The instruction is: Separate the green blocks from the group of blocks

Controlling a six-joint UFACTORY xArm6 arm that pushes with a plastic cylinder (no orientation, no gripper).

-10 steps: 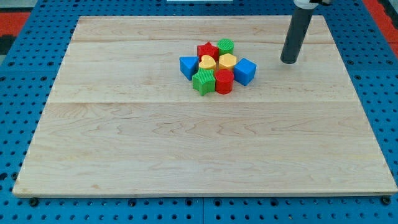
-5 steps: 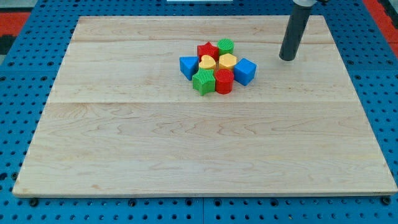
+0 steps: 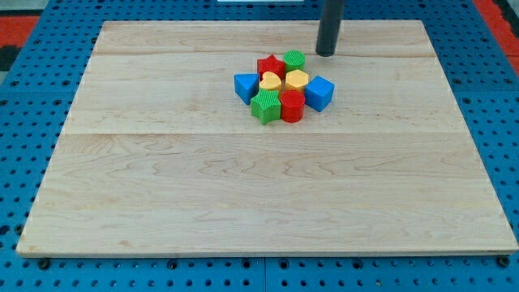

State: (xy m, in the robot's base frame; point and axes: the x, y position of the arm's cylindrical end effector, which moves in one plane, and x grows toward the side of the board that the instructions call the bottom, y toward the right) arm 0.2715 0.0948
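Note:
A tight cluster of blocks sits on the wooden board [image 3: 243, 195] above its middle. A green block [image 3: 294, 59] is at the cluster's top right. A second green block [image 3: 265, 107] is at its bottom left. Between them lie a red star-shaped block [image 3: 271, 66], a yellow block [image 3: 271, 82], a yellow hexagonal block [image 3: 297, 80] and a red cylinder [image 3: 292, 106]. A blue block [image 3: 246, 87] is on the left, a blue cube [image 3: 319, 92] on the right. My tip [image 3: 326, 53] stands just to the upper right of the top green block, apart from it.
The board lies on a blue pegboard surface [image 3: 24, 122] that surrounds it on all sides. Red areas show at the view's top corners.
My tip has moved to the view's left and slightly up, from the board's right side to a spot close to the top green block. The blocks have not moved.

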